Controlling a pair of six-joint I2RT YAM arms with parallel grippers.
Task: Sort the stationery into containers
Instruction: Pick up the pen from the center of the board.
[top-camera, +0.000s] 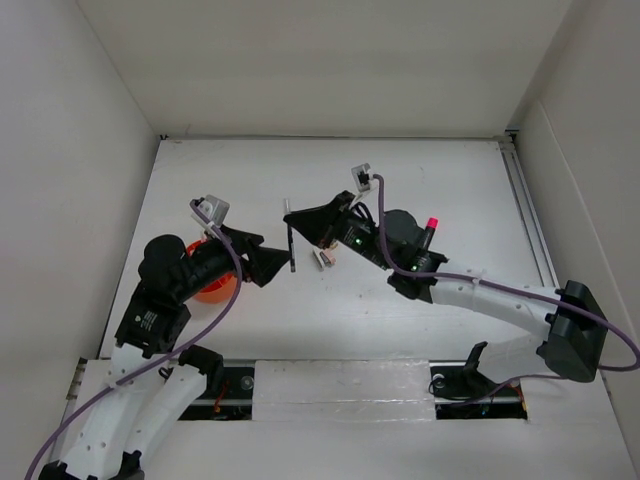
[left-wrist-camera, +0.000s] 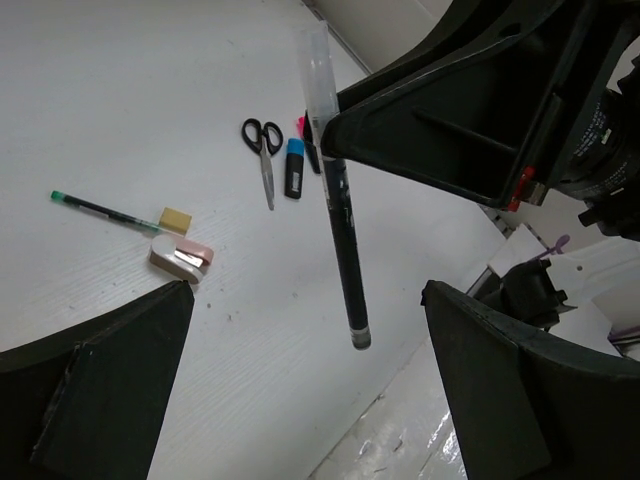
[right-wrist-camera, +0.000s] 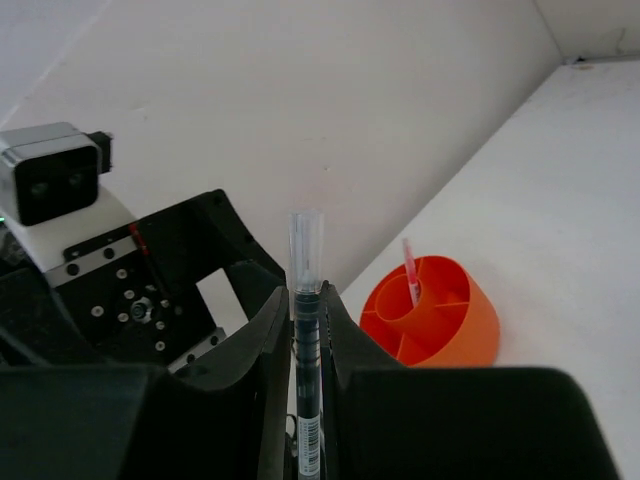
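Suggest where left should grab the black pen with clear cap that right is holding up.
Likely the bare lower barrel of the black pen with clear cap, below where the right gripper clamps it. It is held at a slant, that stretch free, facing the open fingers of the left gripper; come straight in from the left arm's side, one finger each side.

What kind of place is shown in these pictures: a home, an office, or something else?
Probably a robot test cell, not an office: plain white panels enclose a white table, the left arm and right arm stand bolted at its near edge, and scissors lie among loose stationery.
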